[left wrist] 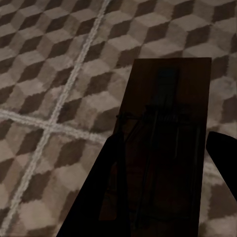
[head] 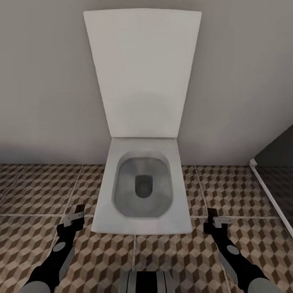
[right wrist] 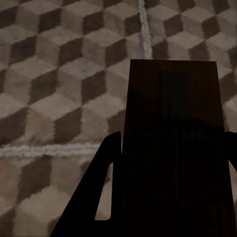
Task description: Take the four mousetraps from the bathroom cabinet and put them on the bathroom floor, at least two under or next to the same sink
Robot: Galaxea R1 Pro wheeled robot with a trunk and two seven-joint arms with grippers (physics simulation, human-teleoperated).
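Pinching flat brown mousetraps: left gripper [left wrist: 163,148] one [left wrist: 165,98], right gripper [right wrist: 170,163] another [right wrist: 173,108], above cube-patterned bathroom floor [head: 36,191].

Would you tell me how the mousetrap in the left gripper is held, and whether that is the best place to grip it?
The left gripper clamps the mousetrap across its two long edges at the near end. That seems sound: the board is flat and narrow, so fingers coming from the sides span it easily, clear of the spring wires on top.

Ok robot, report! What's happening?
Left gripper shut on a mousetrap. Right gripper shut on another mousetrap. Toilet dead ahead on tiled floor.
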